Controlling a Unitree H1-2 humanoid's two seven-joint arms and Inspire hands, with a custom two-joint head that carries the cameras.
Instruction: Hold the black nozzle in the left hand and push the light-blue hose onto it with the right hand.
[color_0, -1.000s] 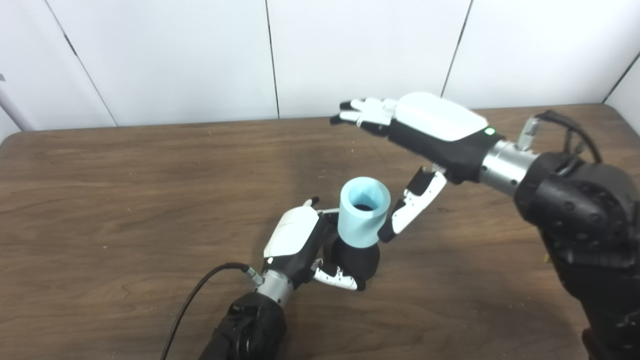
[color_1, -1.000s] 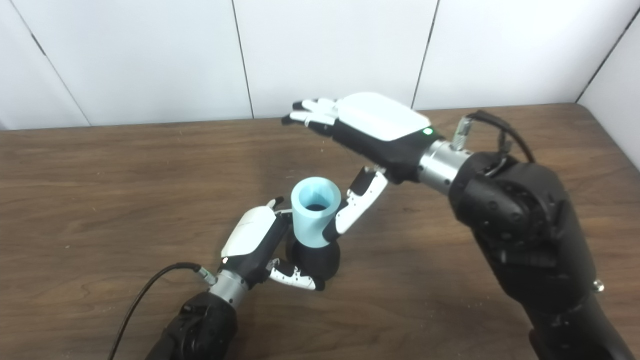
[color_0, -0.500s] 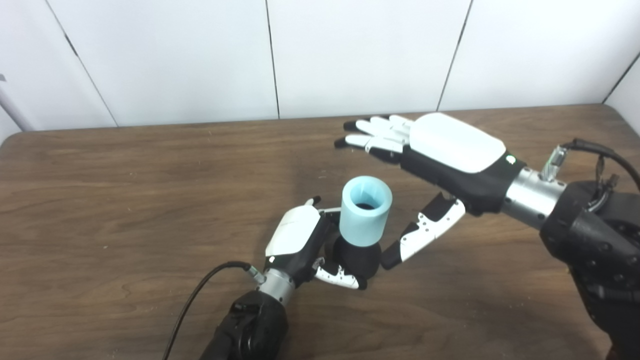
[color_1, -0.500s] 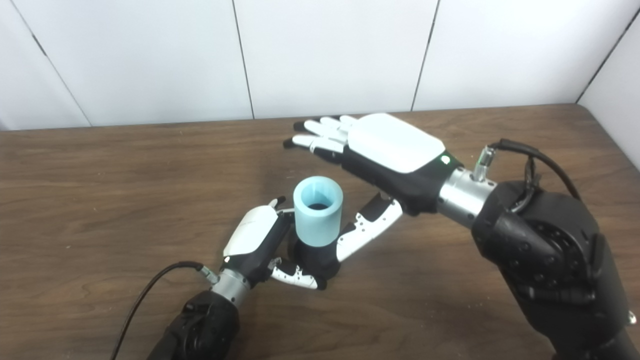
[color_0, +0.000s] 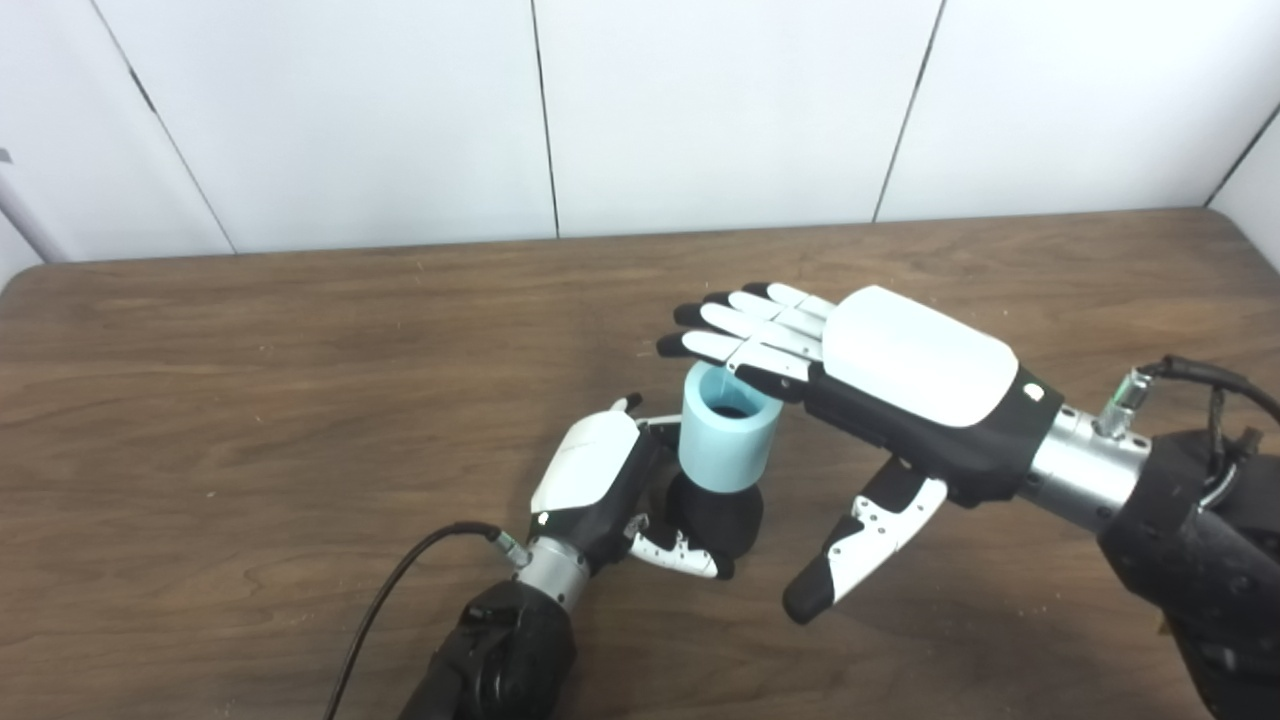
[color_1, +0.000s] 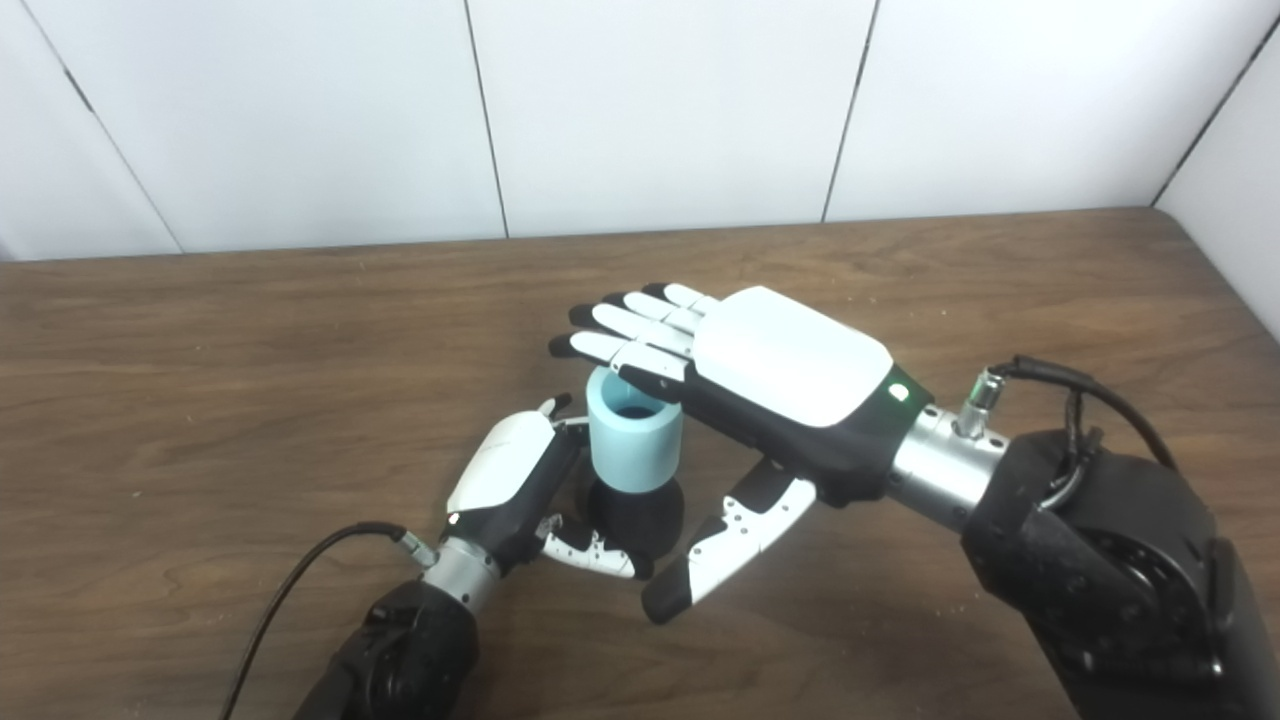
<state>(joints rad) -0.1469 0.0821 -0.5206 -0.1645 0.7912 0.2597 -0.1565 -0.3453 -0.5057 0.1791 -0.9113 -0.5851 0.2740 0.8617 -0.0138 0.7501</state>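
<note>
Nearest the camera, the left hand (color_0: 600, 480) is wrapped around the black nozzle (color_0: 715, 515), its fingers curled under the rounded lower body so the piece stands upright just above the desk (color_0: 250, 400). The nozzle looks like hard, smooth plastic, stiff and light, and its bulging shape gives the fingers something to hook under, so that low grip seems the sound place to hold it against a downward push. Sitting on top of it is the light-blue hose (color_0: 727, 430), a short, thick-walled tube with its open mouth facing up; it already covers the nozzle's upper part, though how far down it is seated cannot be judged from these views. It looks matte and somewhat rubbery, likely to give a little and to grip by friction instead of sliding freely, so pressing squarely on the top rim seems better than squeezing its sides. Just behind and above, the right hand (color_0: 880, 385) hovers flat with fingers straight and close together over the far edge of the rim, thumb hanging loose below, holding nothing.
</note>
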